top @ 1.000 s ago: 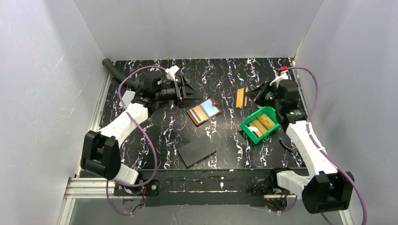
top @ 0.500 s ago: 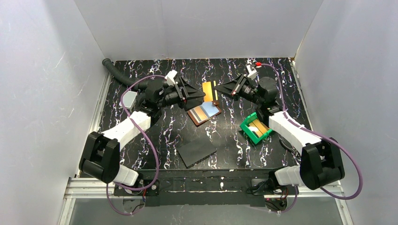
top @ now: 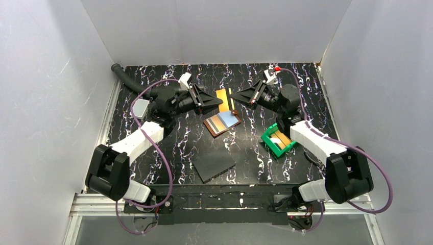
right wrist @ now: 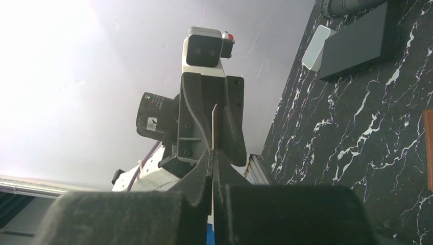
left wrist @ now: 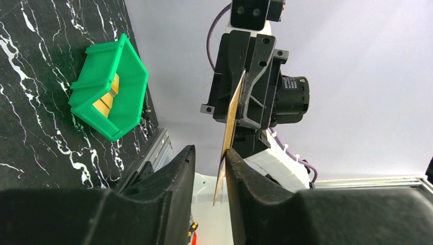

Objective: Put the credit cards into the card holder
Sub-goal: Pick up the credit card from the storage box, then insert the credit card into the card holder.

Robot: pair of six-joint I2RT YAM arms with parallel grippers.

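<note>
A thin, stiff orange card [top: 224, 99] hangs edge-on just beyond the open brown leather card holder [top: 222, 123], which already shows a light blue card [top: 228, 118]. The right fingers [right wrist: 196, 173] clamp the orange card, while the left fingers [left wrist: 178, 173] straddle it with a gap. More orange cards [top: 282, 138] sit in the glossy green bin [top: 266, 136] right of the holder, so I judge much remains.

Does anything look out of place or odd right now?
Nothing spilled or damaged. One orange card hangs in mid-air, pinched by the right gripper, its other edge between the left gripper's open fingers.
</note>
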